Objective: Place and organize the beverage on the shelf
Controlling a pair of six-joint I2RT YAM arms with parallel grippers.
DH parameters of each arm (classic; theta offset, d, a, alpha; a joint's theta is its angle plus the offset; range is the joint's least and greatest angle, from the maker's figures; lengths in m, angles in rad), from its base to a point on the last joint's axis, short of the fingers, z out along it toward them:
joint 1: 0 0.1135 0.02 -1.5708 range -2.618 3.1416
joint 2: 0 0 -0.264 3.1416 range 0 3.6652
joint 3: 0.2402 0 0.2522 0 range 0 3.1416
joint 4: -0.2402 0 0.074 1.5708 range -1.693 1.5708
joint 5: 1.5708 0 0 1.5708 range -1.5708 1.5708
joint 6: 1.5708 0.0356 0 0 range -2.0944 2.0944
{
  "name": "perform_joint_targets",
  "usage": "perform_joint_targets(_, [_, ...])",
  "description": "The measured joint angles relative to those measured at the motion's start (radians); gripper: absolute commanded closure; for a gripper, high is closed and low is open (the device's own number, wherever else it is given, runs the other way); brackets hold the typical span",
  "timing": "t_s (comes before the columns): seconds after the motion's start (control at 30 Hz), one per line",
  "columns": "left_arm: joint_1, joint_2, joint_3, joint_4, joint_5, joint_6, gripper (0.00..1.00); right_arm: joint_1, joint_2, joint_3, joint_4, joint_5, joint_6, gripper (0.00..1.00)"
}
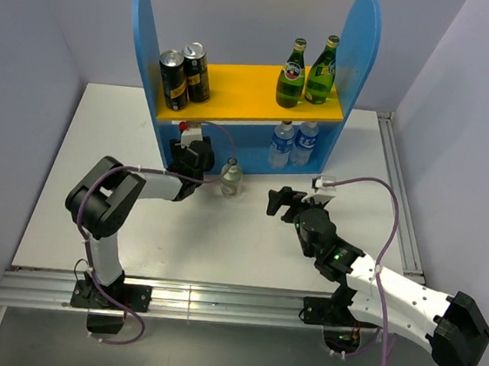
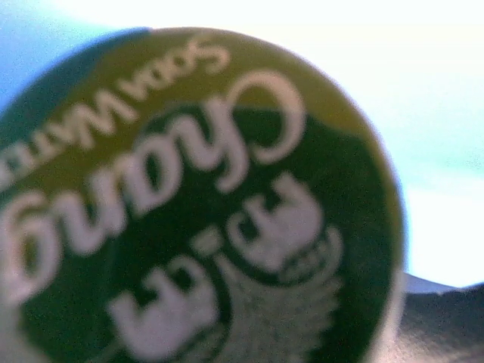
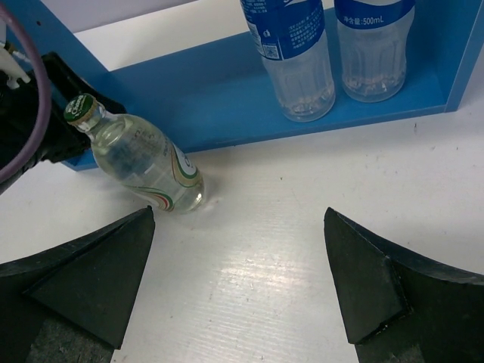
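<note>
The blue shelf (image 1: 246, 85) stands at the back; its lower level shows in the right wrist view (image 3: 227, 91). Two green bottles (image 1: 307, 72) stand on the yellow board at the right. Two water bottles (image 1: 293, 144) stand on the lower level below them, also in the right wrist view (image 3: 295, 60). A squat clear bottle (image 1: 230, 179) stands on the table before the shelf (image 3: 144, 162). My left gripper (image 1: 191, 153) is at the shelf's lower left. A green Chang cap (image 2: 197, 204) fills its view and hides its fingers. My right gripper (image 1: 279, 200) is open and empty, right of the squat bottle (image 3: 238, 215).
Two dark cans (image 1: 184, 75) stand on the yellow board at the left. The left arm's body (image 3: 34, 113) sits just left of the squat bottle. A metal rail (image 1: 404, 208) runs along the table's right edge.
</note>
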State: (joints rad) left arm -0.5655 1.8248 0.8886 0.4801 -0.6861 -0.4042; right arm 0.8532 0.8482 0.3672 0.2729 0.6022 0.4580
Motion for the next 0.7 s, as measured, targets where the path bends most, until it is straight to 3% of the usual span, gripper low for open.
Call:
perform_joint_targets(0.03, [0.010,0.013,0.016,0.000,0.005,0.000,1.00,0.000,0.001,0.000,0.002,0.000,0.000,0.00])
perform_joint_targets(0.17, [0.040,0.043,0.046,0.001,0.024,0.000,0.77,0.000,0.006,0.000,0.005,0.000,-0.003,0.00])
perform_joint_targets(0.23, [0.053,0.053,0.053,0.000,0.028,0.000,0.54,0.000,0.011,0.000,0.005,-0.001,-0.003,0.00])
perform_joint_targets(0.27, [0.058,0.058,0.059,0.000,0.031,0.000,0.29,0.000,0.014,0.000,0.005,-0.001,-0.003,0.00])
perform_joint_targets(0.37, [0.070,0.065,0.072,0.000,0.035,0.000,0.02,0.000,0.019,0.000,0.005,-0.001,-0.003,0.00])
perform_joint_targets(0.7, [0.064,0.058,0.082,0.015,0.047,-0.006,0.01,0.000,0.021,0.000,0.005,-0.001,-0.003,0.00])
